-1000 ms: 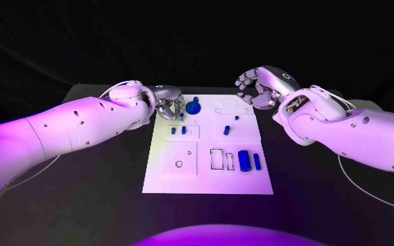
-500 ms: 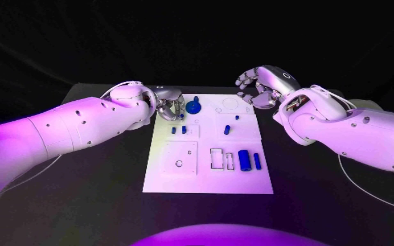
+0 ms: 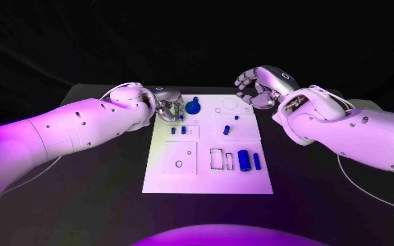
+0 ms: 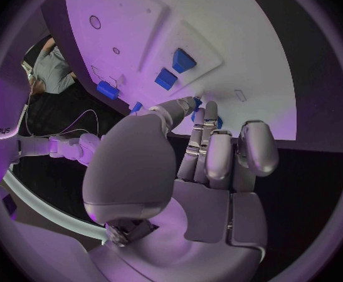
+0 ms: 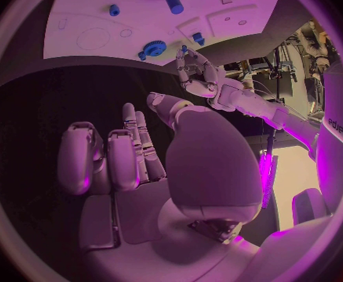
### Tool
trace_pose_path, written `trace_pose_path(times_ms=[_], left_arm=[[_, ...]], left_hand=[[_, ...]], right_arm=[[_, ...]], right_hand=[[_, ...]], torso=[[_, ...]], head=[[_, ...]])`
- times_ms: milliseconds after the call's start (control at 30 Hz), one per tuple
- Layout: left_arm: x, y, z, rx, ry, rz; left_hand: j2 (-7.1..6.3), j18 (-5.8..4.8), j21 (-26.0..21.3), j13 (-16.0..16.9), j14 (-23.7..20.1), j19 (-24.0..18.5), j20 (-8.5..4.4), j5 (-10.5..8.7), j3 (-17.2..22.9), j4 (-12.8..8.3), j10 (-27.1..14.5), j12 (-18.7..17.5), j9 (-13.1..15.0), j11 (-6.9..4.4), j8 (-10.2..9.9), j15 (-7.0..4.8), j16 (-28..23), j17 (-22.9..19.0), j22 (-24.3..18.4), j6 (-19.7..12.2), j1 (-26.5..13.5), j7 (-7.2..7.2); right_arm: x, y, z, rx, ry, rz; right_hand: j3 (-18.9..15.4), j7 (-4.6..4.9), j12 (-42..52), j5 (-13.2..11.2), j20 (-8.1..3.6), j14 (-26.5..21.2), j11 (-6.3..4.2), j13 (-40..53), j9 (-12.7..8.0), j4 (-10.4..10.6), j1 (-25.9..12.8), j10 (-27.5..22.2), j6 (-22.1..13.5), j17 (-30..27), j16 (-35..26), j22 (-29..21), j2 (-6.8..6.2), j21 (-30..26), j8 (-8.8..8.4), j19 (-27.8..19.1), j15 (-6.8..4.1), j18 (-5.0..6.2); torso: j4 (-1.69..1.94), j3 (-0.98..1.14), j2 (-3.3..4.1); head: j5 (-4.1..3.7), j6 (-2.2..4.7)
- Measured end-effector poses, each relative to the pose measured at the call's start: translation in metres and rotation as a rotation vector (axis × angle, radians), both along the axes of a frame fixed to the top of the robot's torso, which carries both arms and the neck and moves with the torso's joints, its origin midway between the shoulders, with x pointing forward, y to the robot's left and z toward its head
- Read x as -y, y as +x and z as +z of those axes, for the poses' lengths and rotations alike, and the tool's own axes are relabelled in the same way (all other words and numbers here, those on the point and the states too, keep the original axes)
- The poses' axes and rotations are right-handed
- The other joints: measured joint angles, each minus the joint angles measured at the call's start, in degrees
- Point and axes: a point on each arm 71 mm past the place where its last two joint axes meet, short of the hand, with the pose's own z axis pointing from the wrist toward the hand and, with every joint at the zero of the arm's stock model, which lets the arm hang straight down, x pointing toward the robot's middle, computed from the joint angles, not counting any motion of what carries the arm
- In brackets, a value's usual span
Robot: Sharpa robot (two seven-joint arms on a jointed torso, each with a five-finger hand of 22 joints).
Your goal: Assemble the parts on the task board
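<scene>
The white task board [image 3: 205, 179] lies in the middle of the black table. My left hand [image 3: 167, 103] is at the board's far left corner, just beside a blue gear [image 3: 193, 107]. Its thumb and a finger pinch a small blue part [image 4: 196, 100], while the other fingers are curled beside them. My right hand [image 3: 262, 89] hovers over the board's far right corner with its fingers apart and nothing in them. From the right wrist I see the board [image 5: 140, 9], the gear [image 5: 153, 47] and my left hand [image 5: 196, 72] beyond my right hand [image 5: 140, 169].
Two short blue pegs [image 3: 178, 130] stand on the board's left half and two more [image 3: 226, 130] near its middle. A thick blue cylinder [image 3: 243, 160] and a thinner one [image 3: 257, 162] lie at the near right, beside outlined slots [image 3: 217, 159]. Black table surrounds the board.
</scene>
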Motion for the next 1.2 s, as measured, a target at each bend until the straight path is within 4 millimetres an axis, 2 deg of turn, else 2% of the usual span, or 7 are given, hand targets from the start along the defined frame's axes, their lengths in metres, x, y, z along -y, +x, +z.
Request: trace_pose_path(times_ms=[1200], left_arm=[[-0.0021,-0.0002,-0.0024,-0.02,0.014,0.007]], left_hand=[[0.0,0.0,0.0,0.03,0.0,0.0,0.0,0.0,0.0,0.0,0.0,0.0,0.04,0.0,0.0,0.0,0.0,0.0,-0.09,0.0,0.0,0.0]], right_arm=[[0.0004,0.0002,-0.0002,-0.001,0.001,-0.002]], right_hand=[[0.0,0.0,0.0,0.0,0.0,0.0,0.0,-0.13,0.0,0.0,0.0,0.0,0.0,0.04,0.23,0.03,0.0,0.0,0.0,0.0,0.0,0.0]], torso=[[-0.01,0.01,0.02]], head=[[0.07,-0.47]])
